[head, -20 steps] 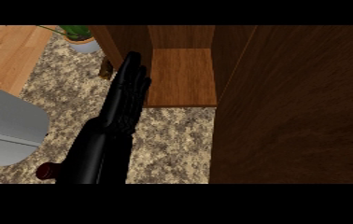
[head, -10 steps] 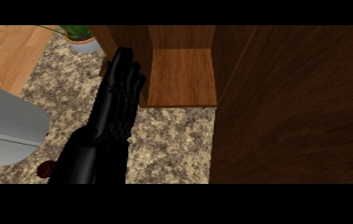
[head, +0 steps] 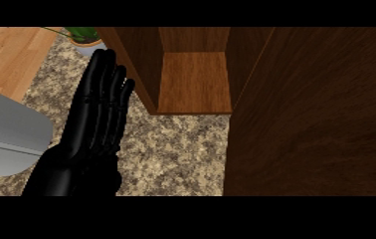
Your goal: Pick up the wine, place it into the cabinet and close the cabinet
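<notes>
Speckled counter [head: 176,148], left hand [head: 92,128] flat, fingers [head: 103,88] straight, pressed together, beside open cabinet [head: 195,83]

Kitchen — speckled granite counter [head: 176,148], wooden cabinet [head: 195,81] standing open, potted plant [head: 84,38].

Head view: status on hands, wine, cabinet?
Left hand open, fingers straight, beside the brown wooden cabinet. Right hand not in view. Wine not visible. Cabinet open, shelf bare.

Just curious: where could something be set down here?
The cabinet shelf shows bare, and so does the speckled counter between the left hand and the door. The plant crowds the far left corner.
</notes>
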You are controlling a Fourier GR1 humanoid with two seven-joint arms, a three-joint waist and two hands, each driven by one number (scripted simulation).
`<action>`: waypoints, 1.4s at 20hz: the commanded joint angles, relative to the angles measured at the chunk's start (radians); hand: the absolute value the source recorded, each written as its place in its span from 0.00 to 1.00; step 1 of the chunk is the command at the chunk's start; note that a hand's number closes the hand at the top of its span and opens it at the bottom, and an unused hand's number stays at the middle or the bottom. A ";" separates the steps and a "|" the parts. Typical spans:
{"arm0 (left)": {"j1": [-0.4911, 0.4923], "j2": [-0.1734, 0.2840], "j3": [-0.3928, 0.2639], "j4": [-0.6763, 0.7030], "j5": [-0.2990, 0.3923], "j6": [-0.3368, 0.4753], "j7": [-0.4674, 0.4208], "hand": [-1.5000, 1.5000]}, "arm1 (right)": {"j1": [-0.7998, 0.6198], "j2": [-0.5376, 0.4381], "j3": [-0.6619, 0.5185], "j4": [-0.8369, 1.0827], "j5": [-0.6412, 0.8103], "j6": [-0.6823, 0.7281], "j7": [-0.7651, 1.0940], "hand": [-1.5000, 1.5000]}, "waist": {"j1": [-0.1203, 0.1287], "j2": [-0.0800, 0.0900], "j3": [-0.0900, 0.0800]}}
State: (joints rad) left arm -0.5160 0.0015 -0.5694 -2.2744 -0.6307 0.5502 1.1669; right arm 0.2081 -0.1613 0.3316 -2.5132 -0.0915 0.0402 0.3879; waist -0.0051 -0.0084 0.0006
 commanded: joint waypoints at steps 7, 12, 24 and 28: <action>0.065 0.036 0.130 -0.123 0.016 -0.131 0.118 0.00 | 0.025 -0.008 0.058 -0.229 0.019 -0.043 0.133 0.00 | 0.001 0.001 -0.002; 0.135 0.107 0.215 -0.171 0.073 -0.182 0.086 0.00 | 0.025 -0.032 0.017 -0.233 -0.016 -0.042 0.135 0.00 | 0.001 0.002 -0.002; 0.266 0.134 0.303 -0.197 0.158 -0.228 0.030 0.00 | 0.039 -0.028 0.042 -0.212 -0.006 -0.047 0.095 0.00 | -0.002 0.000 -0.001; 0.366 0.163 0.356 -0.214 0.218 -0.231 -0.050 0.00 | 0.028 -0.024 0.052 -0.218 -0.004 -0.062 0.104 0.00 | 0.002 0.001 -0.002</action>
State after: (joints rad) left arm -0.2284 0.1504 -0.2490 -2.3388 -0.5180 0.3528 1.0882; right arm 0.1725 -0.1720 0.3683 -2.5170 -0.0731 -0.0122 0.4191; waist -0.0033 -0.0071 -0.0015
